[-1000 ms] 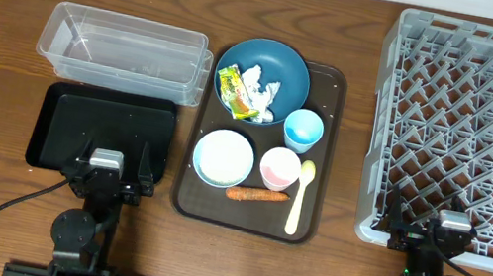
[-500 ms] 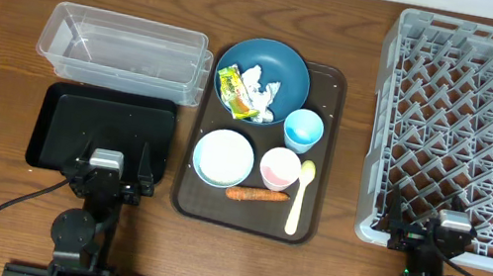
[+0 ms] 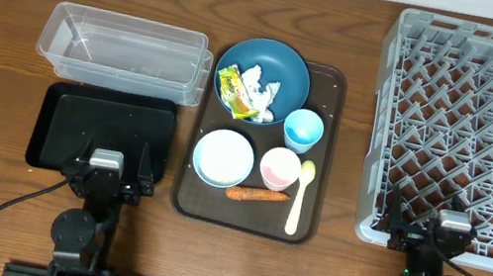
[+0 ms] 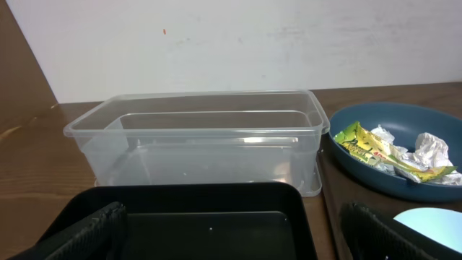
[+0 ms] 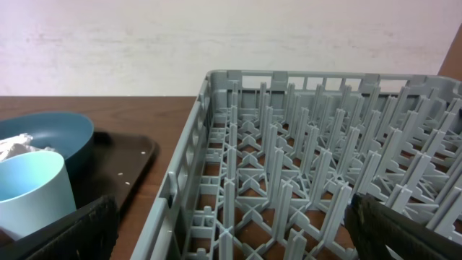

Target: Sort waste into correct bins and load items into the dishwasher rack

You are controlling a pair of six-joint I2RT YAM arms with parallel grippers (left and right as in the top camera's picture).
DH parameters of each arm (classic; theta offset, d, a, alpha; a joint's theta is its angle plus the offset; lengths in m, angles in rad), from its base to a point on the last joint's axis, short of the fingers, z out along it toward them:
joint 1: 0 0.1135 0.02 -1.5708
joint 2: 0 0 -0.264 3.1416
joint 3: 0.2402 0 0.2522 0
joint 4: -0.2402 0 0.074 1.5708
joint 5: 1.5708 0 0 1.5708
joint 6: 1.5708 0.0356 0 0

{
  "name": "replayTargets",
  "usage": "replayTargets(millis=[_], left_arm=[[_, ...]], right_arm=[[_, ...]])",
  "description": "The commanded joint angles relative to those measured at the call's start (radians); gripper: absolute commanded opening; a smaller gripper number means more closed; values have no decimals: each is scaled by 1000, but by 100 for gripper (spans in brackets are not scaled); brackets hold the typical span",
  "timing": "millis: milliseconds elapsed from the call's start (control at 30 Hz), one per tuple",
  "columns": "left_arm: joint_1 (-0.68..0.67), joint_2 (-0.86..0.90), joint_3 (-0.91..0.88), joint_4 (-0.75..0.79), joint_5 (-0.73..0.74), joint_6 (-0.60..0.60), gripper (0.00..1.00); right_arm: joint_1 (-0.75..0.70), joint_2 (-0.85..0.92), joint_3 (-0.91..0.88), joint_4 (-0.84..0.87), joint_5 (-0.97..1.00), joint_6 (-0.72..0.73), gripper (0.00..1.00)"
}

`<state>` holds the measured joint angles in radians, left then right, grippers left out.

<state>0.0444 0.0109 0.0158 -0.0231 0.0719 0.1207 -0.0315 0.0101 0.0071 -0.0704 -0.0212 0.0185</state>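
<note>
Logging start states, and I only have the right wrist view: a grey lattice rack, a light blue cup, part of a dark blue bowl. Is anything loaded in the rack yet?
Observer: No; in the overhead view the grey plastic lattice rack holds nothing in the part shown.
Operator: What is in the dark blue bowl?
Observer: It holds crumpled white tissue and a small yellow-green wrapper.
Operator: Where are the bins?
Observer: Left of the dark brown serving tray: a clear plastic tub at the back, a shallow black tray in front of it, nearer the robot.
</note>
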Motion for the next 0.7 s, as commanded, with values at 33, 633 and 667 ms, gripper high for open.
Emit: replayTargets(millis=[33, 633, 667], left_arm=[[5, -7, -12, -40, 25, 6, 95], [5, 41, 50, -44, 26, -105, 96], [5, 67, 72, -44, 25, -109, 95]], right_arm=[[15, -5, -2, -2, 5, 14, 99], [15, -4, 19, 11, 10, 48, 99], [15, -1, 27, 10, 11, 47, 99]])
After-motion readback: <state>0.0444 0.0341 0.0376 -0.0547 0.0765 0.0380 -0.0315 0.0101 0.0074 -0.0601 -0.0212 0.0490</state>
